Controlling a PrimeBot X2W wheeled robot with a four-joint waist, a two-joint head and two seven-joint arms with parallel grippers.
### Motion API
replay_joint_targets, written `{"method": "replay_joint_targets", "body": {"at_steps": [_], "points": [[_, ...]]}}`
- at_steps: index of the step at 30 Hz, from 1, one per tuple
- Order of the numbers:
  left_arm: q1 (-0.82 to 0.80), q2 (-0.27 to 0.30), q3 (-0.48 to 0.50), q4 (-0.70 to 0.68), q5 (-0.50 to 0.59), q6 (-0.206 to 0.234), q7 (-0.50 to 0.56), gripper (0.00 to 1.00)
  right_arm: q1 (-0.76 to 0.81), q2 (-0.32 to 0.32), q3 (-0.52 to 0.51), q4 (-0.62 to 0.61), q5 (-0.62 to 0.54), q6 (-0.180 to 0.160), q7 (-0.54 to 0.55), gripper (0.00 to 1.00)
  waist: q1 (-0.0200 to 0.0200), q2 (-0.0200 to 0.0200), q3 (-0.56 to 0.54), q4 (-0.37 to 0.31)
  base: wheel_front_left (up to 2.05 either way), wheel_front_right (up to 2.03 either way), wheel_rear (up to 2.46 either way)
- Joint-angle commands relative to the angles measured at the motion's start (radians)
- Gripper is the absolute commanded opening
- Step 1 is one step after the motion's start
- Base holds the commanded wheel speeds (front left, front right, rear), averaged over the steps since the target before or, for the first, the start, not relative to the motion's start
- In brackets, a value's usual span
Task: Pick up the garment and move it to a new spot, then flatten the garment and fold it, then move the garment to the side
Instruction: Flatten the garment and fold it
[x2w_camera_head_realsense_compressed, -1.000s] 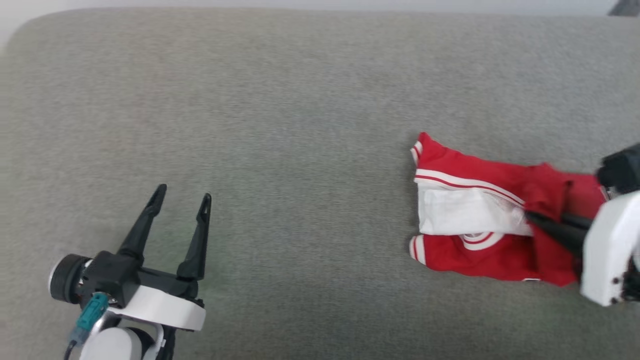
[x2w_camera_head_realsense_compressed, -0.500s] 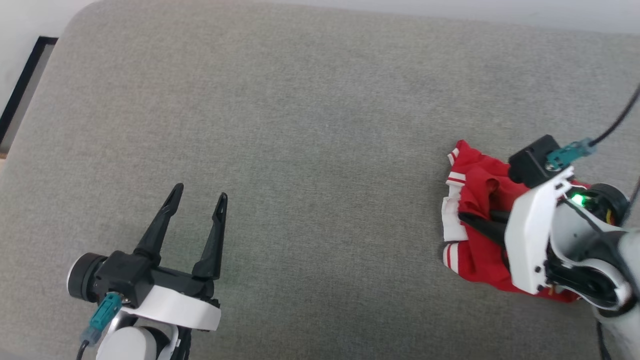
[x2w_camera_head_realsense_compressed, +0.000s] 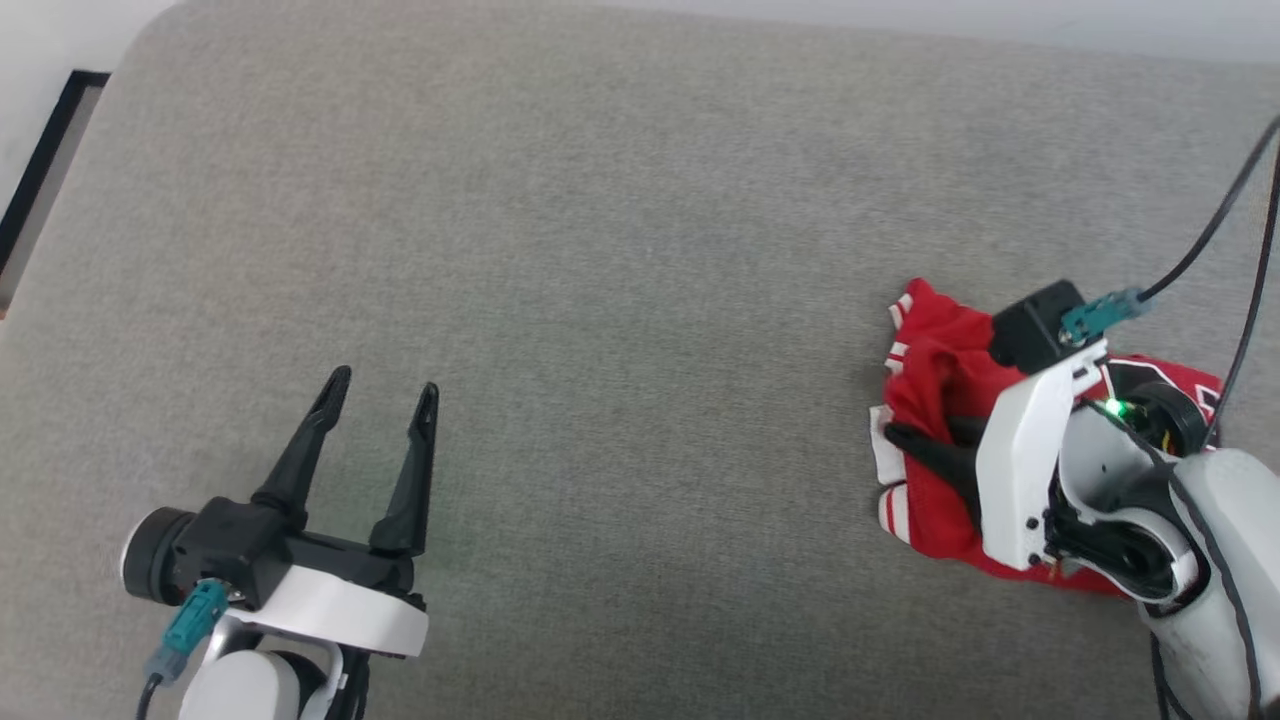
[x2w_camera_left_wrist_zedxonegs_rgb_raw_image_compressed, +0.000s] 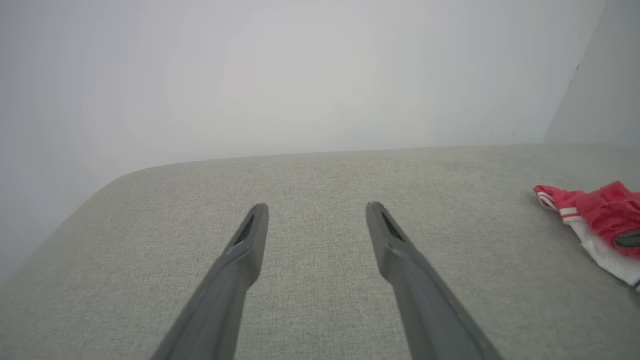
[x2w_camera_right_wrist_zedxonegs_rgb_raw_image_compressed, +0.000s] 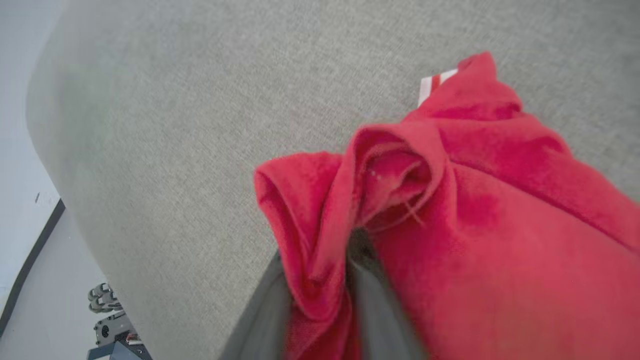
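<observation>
In the head view I see the garment (x2w_camera_head_realsense_compressed: 935, 385) bunched on the grey cushion (x2w_camera_head_realsense_compressed: 640, 250) at right of centre, the right gripper (x2w_camera_head_realsense_compressed: 918, 430) narrowly parted around a red fold (whether it clamps, I cannot tell), and the left gripper (x2w_camera_head_realsense_compressed: 385, 380) spread wide, holding nothing, at lower left.
</observation>
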Motion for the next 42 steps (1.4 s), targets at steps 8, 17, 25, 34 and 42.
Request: {"method": "replay_joint_targets", "body": {"at_steps": [8, 17, 25, 34, 42], "points": [[0.021, 0.021, 0.025, 0.006, -0.003, 0.002, -0.005, 1.00, -0.014, -0.021, -0.035, -0.019, 0.063, 0.000, -0.064, 1.00, 0.0000, 0.0000, -0.047, -0.072, 0.00, 0.00, 0.00], [0.037, 0.033, 0.023, 0.022, -0.012, 0.002, -0.004, 1.00, 0.036, -0.060, -0.154, 0.043, 0.042, 0.000, -0.229, 1.00, 0.0000, 0.0000, -0.088, -0.145, 0.00, 0.00, 0.00], [0.047, 0.031, 0.032, 0.051, -0.057, 0.002, -0.004, 1.00, 0.077, -0.076, -0.151, 0.110, -0.043, 0.000, -0.562, 1.00, 0.0000, 0.0000, -0.128, -0.182, 0.00, 0.00, 0.00], [0.123, 0.027, 0.078, 0.068, -0.075, 0.002, -0.004, 1.00, 0.183, -0.055, -0.184, 0.140, -0.111, 0.000, -0.900, 1.00, 0.0000, 0.0000, -0.200, -0.189, 0.00, 0.00, 0.00], [0.188, 0.012, 0.107, 0.085, -0.063, 0.002, -0.005, 1.00, 0.310, -0.011, -0.277, 0.129, -0.206, 0.000, -0.967, 1.00, 0.0000, 0.0000, -0.252, -0.159, 0.00, 0.00, 0.00]]}}
